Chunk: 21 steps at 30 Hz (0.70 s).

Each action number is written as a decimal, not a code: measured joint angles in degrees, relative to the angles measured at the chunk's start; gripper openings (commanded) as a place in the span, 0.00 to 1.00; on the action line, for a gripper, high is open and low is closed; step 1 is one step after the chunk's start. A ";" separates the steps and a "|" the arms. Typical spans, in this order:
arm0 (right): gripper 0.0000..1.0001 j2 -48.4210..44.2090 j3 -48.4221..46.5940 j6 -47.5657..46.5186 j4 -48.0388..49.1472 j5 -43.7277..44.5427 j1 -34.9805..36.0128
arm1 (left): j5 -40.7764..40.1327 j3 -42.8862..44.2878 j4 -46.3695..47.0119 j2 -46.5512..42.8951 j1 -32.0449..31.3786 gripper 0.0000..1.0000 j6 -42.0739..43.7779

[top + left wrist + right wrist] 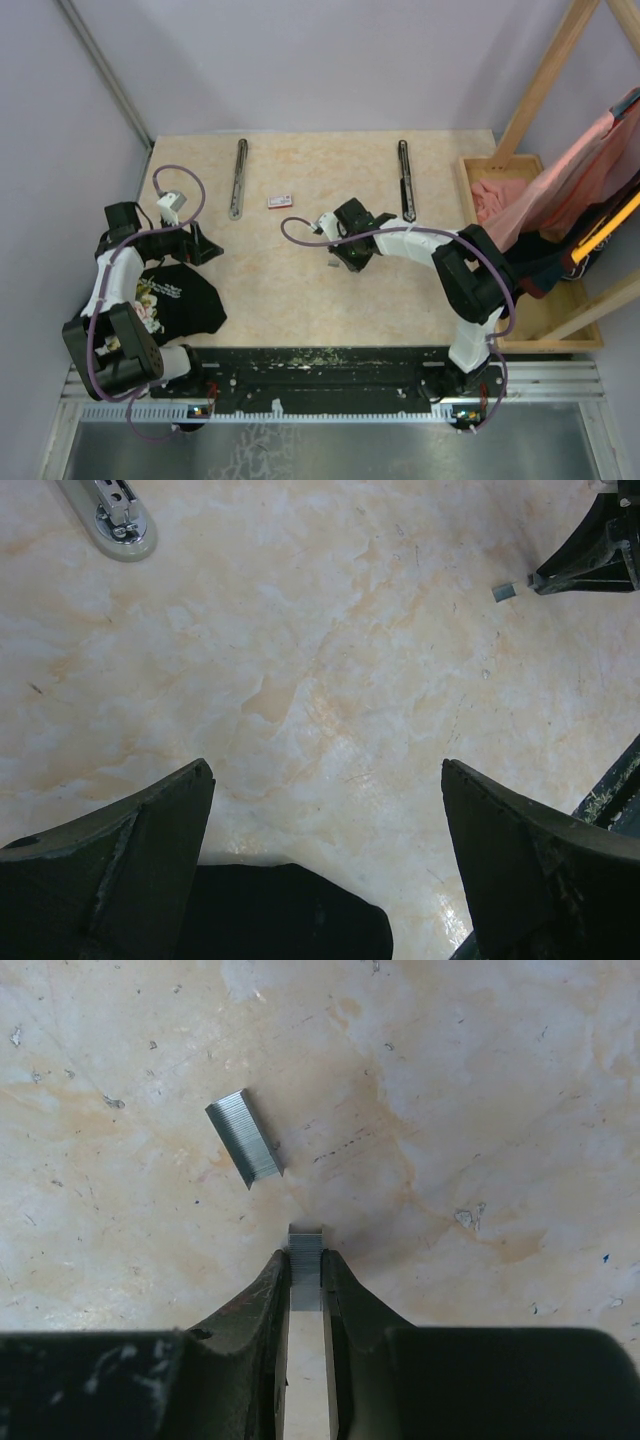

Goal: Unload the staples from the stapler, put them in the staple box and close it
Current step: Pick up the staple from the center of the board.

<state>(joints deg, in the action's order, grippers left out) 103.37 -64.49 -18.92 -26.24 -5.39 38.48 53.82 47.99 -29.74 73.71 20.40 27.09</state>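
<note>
two staples show. the right gripper [305, 1260] is nearly closed, pinching one staple strip [305, 1236] between its fingertips. the second staple strip [245, 1138] lies loose on the table [300, 310]. both sit on the arms' side of the red-and-white box [280, 200]. two staplers flank that box, one to its left [238, 178] and one to its right [405, 180]. the left gripper [326, 768] gapes wide, holding nothing.

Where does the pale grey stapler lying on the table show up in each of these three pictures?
Top external: the pale stapler is a long bar, upper left of centre.
Left wrist: only its rounded end shows, in the top left corner.
Right wrist: not in it.
Shared landmark: the right fingers, pinching a staple strip.
</note>
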 measured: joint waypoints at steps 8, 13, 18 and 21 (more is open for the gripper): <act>0.12 0.00 -0.07 0.02 -0.04 0.39 0.04 | 0.04 0.00 0.00 0.02 0.00 1.00 0.00; 0.12 -0.02 -0.55 -0.15 -0.68 0.76 0.00 | 0.02 0.00 0.00 0.02 0.00 1.00 0.00; 0.11 -0.02 -3.56 -0.59 -2.54 0.98 -0.98 | 0.04 0.00 -0.02 0.13 0.00 1.00 -0.02; 0.11 0.00 -7.06 -1.03 -3.30 0.81 -2.29 | 0.02 0.00 -0.04 0.31 0.00 1.00 -0.02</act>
<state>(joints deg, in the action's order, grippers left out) 103.37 -71.55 -19.94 -29.54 -4.58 36.18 53.84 47.99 -29.78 74.02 20.40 27.07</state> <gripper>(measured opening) 0.157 0.998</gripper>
